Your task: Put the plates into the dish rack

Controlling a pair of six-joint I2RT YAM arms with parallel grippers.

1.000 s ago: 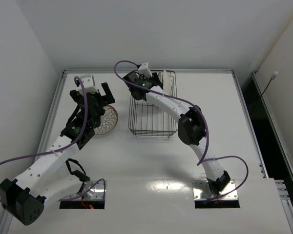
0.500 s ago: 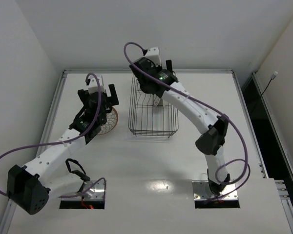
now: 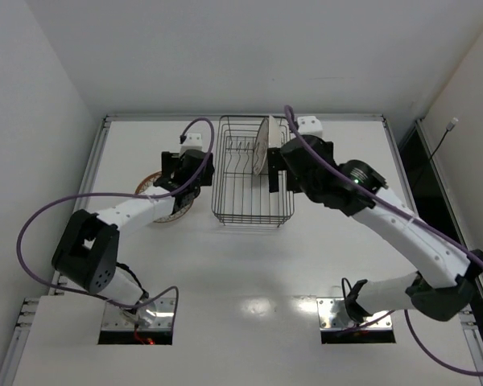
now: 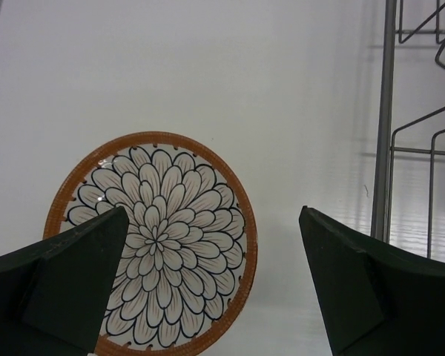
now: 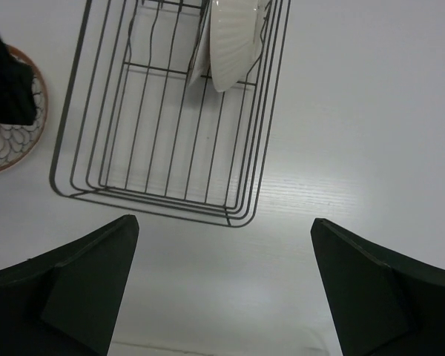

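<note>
1. The left claw (image 4: 211,222) is hovering with its jaws spread wide, gripping nothing, above the orange-rimmed plate (image 4: 156,245).
2. That plate is lying flat on the table (image 4: 208,74), just beside the dish rack's (image 5: 152,204) left side.
3. The right claw (image 5: 222,230) is hanging wide open and empty over the rack.
4. A pale plate (image 5: 233,37) is standing on edge inside the rack's far half, toward its right side.

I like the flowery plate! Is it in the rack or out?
Out. The flowery plate lies flat on the table, beside the dish rack, not inside its wires.
</note>
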